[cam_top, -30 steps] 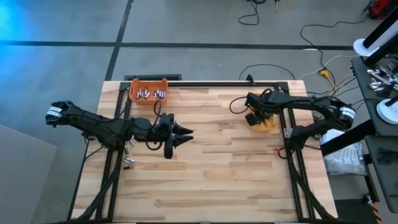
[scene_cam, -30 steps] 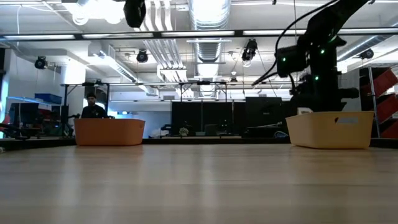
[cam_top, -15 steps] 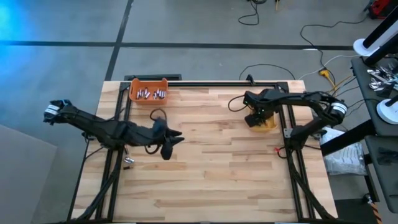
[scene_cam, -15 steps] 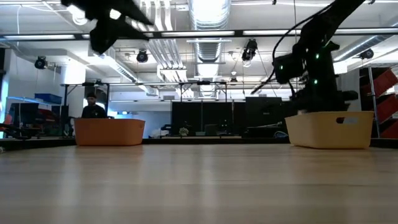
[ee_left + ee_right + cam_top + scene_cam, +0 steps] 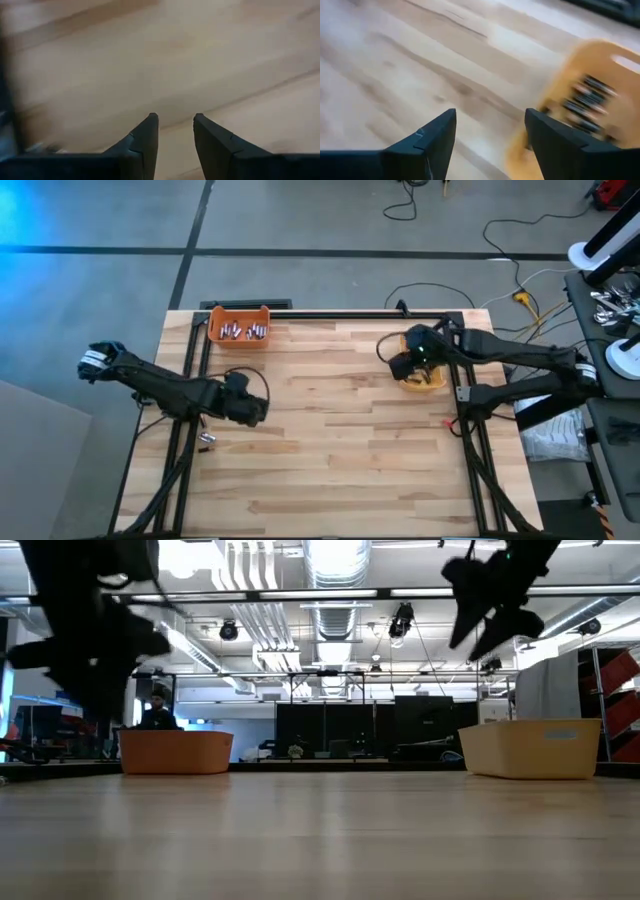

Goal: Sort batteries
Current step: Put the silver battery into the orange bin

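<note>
Silvery batteries (image 5: 240,330) lie in the orange bin (image 5: 216,323) at the table's far left. More batteries (image 5: 587,102), dark and light, lie in the yellow bin (image 5: 560,80) at the far right. My right gripper (image 5: 490,114) hangs open above the table just left of the yellow bin (image 5: 432,379), with nothing between its fingers. My left gripper (image 5: 175,119) is open near the table's left edge (image 5: 248,405), pointing down at bare wood, and holds nothing. In the low view my right gripper (image 5: 490,610) is high above the yellow bin (image 5: 530,748).
Black frame rails (image 5: 330,313) run along the table's far edge and both sides. A small silvery thing (image 5: 206,438) lies by the left rail. A wide stretch of bare wooden table (image 5: 340,450) lies between the arms. A person (image 5: 155,712) shows far behind the orange bin (image 5: 175,752).
My right gripper has risen out of the yellow bin and shifted a little toward the table's left. My left gripper has drawn back toward the table's left edge, sunk lower and tipped from nearly level to pointing steeply down.
</note>
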{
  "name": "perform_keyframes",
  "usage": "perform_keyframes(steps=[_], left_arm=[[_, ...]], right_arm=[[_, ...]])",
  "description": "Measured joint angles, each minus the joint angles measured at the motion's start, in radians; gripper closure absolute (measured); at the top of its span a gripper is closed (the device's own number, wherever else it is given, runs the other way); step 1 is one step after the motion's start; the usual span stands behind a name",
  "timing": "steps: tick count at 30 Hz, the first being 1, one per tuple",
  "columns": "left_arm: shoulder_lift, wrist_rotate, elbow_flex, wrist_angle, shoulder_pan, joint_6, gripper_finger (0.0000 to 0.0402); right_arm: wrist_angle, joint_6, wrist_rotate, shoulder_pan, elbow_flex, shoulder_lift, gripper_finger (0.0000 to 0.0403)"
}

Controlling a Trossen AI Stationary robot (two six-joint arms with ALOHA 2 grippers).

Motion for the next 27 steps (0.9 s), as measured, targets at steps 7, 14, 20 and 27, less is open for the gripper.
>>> perform_keyframes(steps=[7, 14, 20, 27], left_arm=[[0.117, 0.151, 0.0, -0.144, 0.04, -0.117, 0.0318], [0.253, 0.088, -0.002, -0.144, 0.022, -0.502, 0.0322], [0.345, 0.118, -0.006, -0.206, -0.059, -0.84, 0.0322], [0.35, 0.142, -0.008, -0.291, -0.068, -0.869, 0.0322]], right_arm=[[0.134, 0.076, 0.14, 0.167, -0.001, 0.028, 0.0184], [0.165, 0.053, 0.149, 0.231, 0.029, 0.144, 0.0183], [0.16, 0.038, 0.15, 0.271, 0.071, 0.209, 0.0182], [0.158, -0.013, 0.149, 0.279, 0.115, 0.242, 0.0177]])
